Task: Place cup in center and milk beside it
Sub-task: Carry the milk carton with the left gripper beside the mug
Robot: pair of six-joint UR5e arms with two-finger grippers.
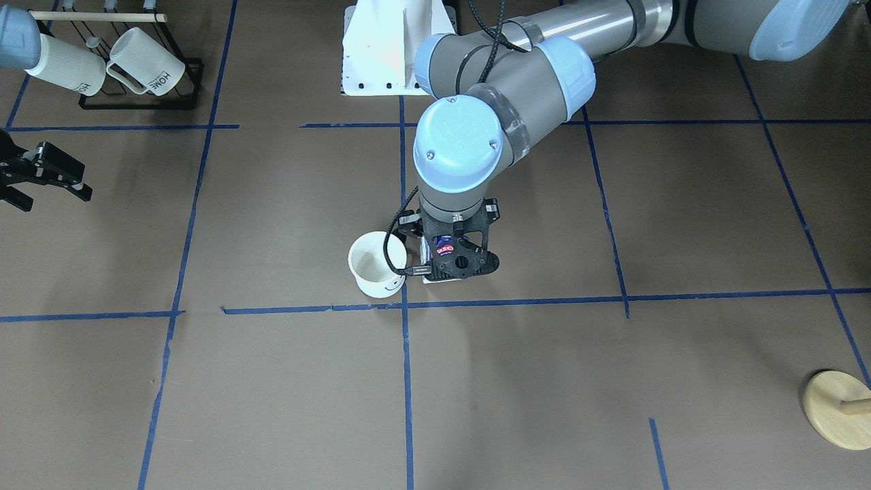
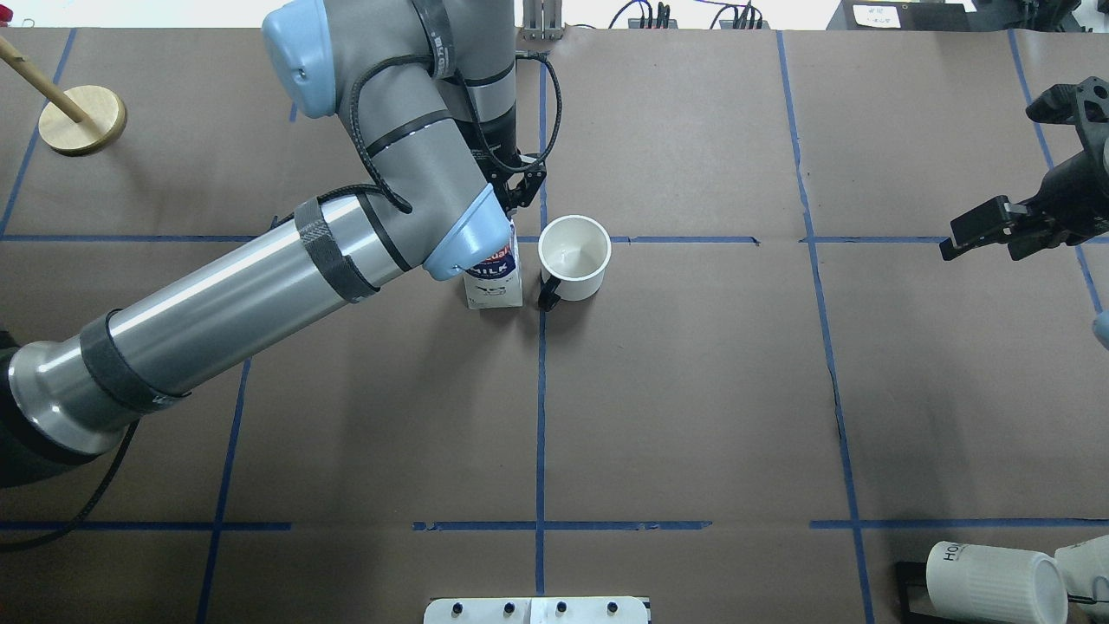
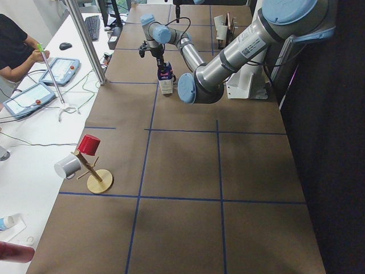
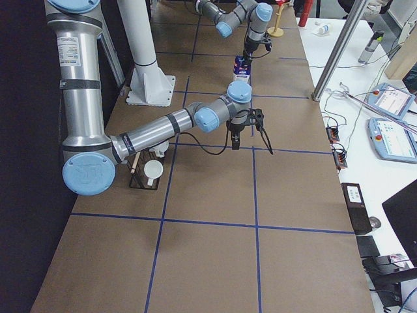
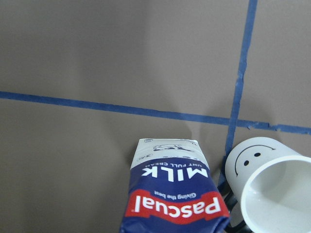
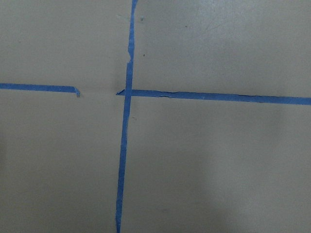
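In the middle of the desk, the cup [image 2: 573, 257] stood upright just beside the center [image 2: 542, 240], its foot touching the tape crossing and its black handle turned slantwise between the milk and the robot's edge. The milk [image 2: 494, 282] stood upright close on the cup's left, and you could not tell whether the two touched.

The left gripper [image 1: 452, 262] hung straight over the carton with its jaws drawn in on the gable top, so it looked to have the milk in hold. The right gripper [image 1: 47, 184] hovered near the desk's right edge with its jaws spread and nothing in them.

You would have judged the carton a tall, narrow box of waxed card. Its smooth walls would give under a hard squeeze, and it would tip easily on so small a base. The frames did not tell whether it was full. The folded ridge at the top was the stiffest place to take it, as you had done, and a straight lift off would suit it best.

The cup looked rigid and glazed, so slippery and liable to chip. If it needed nudging onto the crossing, the rim wall opposite the handle offered the surest pinch.
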